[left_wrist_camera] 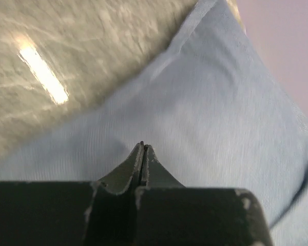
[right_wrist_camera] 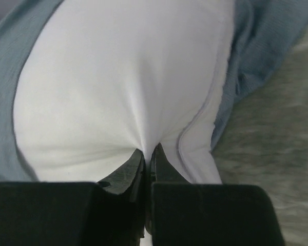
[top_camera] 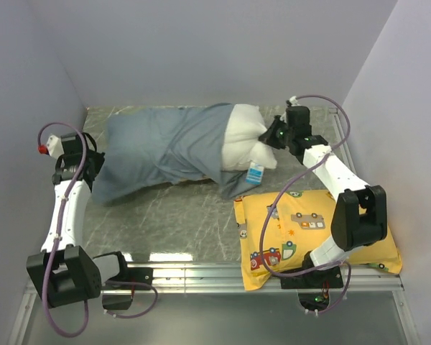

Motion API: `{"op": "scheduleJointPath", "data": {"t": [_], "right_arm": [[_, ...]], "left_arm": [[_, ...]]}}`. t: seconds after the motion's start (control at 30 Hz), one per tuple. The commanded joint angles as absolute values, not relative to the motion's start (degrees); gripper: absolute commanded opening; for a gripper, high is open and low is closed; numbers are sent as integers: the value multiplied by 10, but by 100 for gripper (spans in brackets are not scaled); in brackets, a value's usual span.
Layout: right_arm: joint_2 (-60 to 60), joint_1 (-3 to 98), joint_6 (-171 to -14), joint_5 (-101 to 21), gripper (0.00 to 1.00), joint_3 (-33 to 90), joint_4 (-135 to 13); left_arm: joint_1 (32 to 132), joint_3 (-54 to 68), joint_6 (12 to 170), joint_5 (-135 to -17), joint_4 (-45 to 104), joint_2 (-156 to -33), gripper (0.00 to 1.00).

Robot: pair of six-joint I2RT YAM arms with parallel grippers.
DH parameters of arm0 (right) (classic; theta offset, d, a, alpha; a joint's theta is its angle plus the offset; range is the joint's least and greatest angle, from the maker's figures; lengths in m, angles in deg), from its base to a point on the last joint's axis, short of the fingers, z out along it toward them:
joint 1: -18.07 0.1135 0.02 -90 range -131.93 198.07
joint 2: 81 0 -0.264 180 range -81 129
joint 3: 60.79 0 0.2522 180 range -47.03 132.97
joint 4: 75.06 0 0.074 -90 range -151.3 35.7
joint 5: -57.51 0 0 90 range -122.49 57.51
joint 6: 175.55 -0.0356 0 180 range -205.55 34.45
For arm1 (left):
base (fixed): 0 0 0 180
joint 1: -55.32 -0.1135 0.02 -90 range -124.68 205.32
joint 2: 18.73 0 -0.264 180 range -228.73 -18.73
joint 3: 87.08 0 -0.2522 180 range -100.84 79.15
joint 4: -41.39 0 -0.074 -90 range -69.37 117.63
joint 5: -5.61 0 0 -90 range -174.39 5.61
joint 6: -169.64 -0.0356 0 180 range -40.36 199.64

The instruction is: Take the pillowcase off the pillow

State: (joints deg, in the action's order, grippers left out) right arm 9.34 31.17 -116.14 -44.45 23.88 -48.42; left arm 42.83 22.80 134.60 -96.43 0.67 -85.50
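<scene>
Left hand (top_camera: 93, 162) is closed, its fingers (left_wrist_camera: 133, 164) pressed flat together with the tips right over the blue-grey pillowcase (top_camera: 165, 147). From the wrist view I can't tell whether any cloth is caught between them. That hand sits at the pillowcase's left end, close to the left wall (top_camera: 21, 86), so I've got little room on that side. The left arm runs up from its base along that wall, wrist turned in toward the fabric.

Over on the other side, my right hand (top_camera: 269, 136) is pinched on the white pillow (top_camera: 244, 136). The wrist view shows the white cover (right_wrist_camera: 123, 77) puckering into the closed tips, with pillowcase cloth (right_wrist_camera: 262, 41) on both flanks. The pillow's right end pokes out of the pillowcase's open mouth and lies along the back wall (top_camera: 215, 50), well short of the right wall (top_camera: 402, 93). A small blue-and-white label (top_camera: 256, 172) hangs at its near corner.

The right arm's elbow is raised over the yellow vehicle-print pillow (top_camera: 255, 226), which lies at the near right, its far edge just beside that label. A stretch of marbled worktop (top_camera: 179, 215) shows between the pillowcase's near edge and the metal rail (top_camera: 201, 272) in front.
</scene>
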Motion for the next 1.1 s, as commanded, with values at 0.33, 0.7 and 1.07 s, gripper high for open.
{"op": "scheduleJointPath", "data": {"t": [0.33,0.7,1.07], "right_arm": [[51,385,-1139,-372,53,133,-556],[-41,359,-1119,-347,85,167,-499],[268,290,-1153,-466,87,442,-446]], "left_arm": [[627,61,1208,-963,28,-860,59],[763,-133,1064,-919,92,-1121,77],[828,-199,995,-949,155,-1267,75]]}}
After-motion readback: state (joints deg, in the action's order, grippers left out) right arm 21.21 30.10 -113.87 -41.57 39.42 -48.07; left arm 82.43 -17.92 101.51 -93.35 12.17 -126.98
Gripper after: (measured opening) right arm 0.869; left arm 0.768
